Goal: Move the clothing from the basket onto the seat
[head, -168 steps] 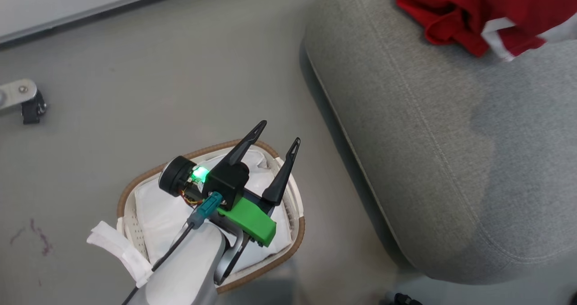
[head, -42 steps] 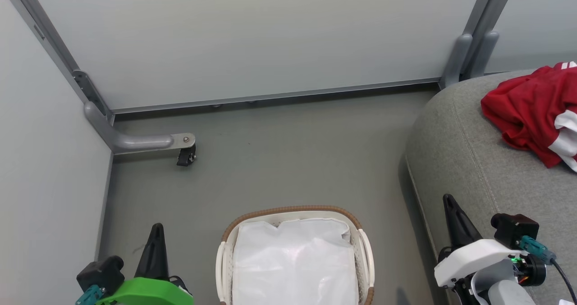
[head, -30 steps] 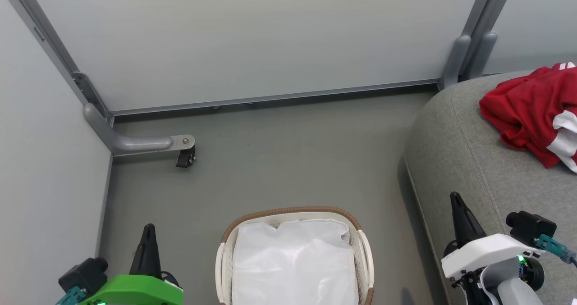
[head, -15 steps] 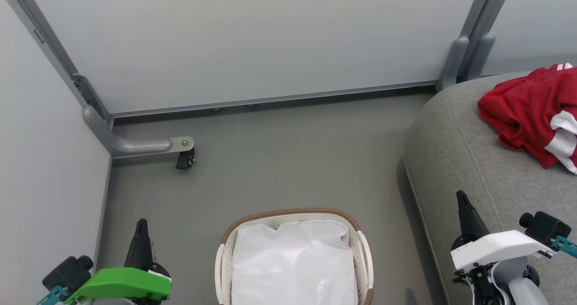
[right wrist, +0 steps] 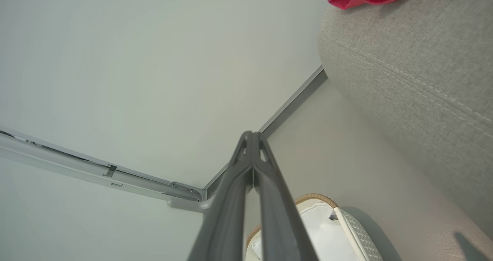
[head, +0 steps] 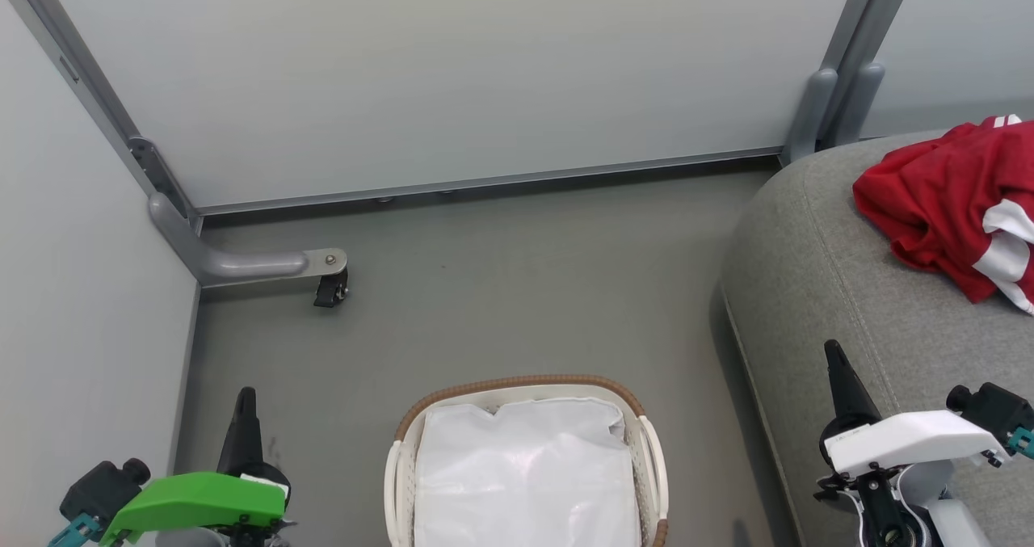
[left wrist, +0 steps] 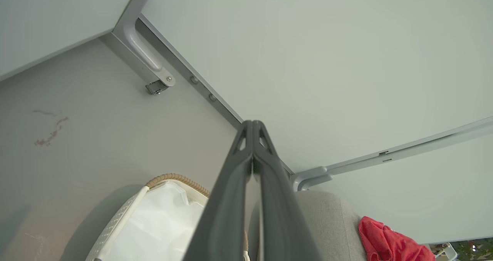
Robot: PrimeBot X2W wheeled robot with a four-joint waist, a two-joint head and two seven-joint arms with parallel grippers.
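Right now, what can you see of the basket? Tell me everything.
The basket is oval, of white perforated plastic, with a brown woven rim and white handles at its sides. A crumpled white liner fills it; no red fabric lies in what shows. It stands upright on the grey floor, left of the sofa and apart from it. The head view's bottom edge cuts its near part. Nothing grips it.

Green cover point(head: 202, 502), white cover point(head: 913, 439), dark fingers point(head: 242, 438)
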